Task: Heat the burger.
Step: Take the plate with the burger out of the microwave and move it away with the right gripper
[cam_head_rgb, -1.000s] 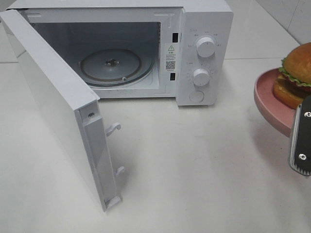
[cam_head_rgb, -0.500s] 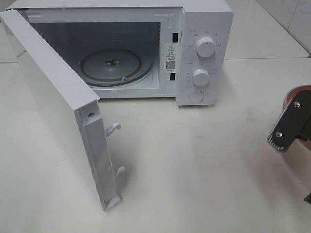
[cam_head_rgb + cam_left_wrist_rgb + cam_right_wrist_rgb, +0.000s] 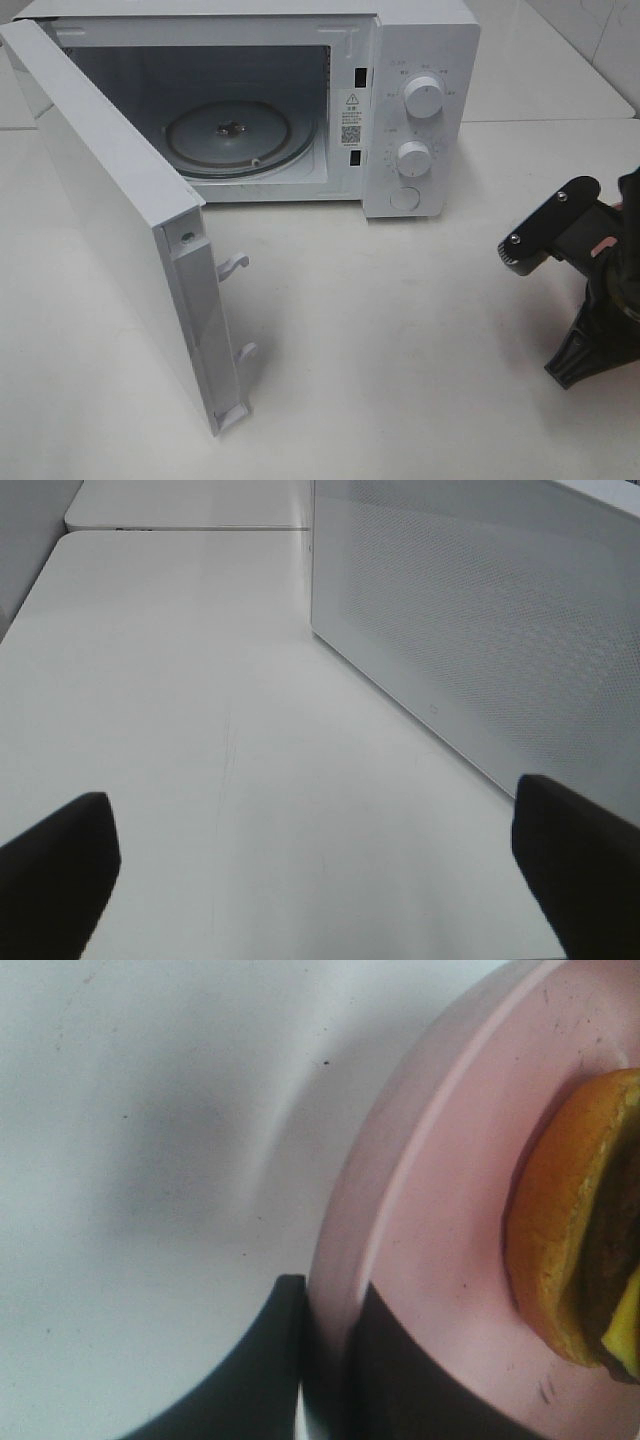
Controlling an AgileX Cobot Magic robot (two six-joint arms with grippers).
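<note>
The burger (image 3: 565, 1260) lies on a round pink plate (image 3: 440, 1210) in the right wrist view; only its golden bun, dark patty and a bit of yellow cheese show at the frame edge. My right gripper (image 3: 328, 1360) is shut on the plate's rim, one dark finger under it and one on top. In the high view the right arm (image 3: 590, 270) stands at the right edge and hides plate and burger. The white microwave (image 3: 420, 60) stands open, its glass turntable (image 3: 230, 135) bare. My left gripper (image 3: 310, 880) is open and empty.
The microwave door (image 3: 110, 200) swings out to the front left, with latch hooks on its edge. Its outer face (image 3: 480, 630) fills the right of the left wrist view. The white table (image 3: 400, 350) lies between the microwave and the right arm.
The plate with the burger, seen at the right edge a second ago, is now hidden behind the right arm. That arm has turned and come further left into view.
</note>
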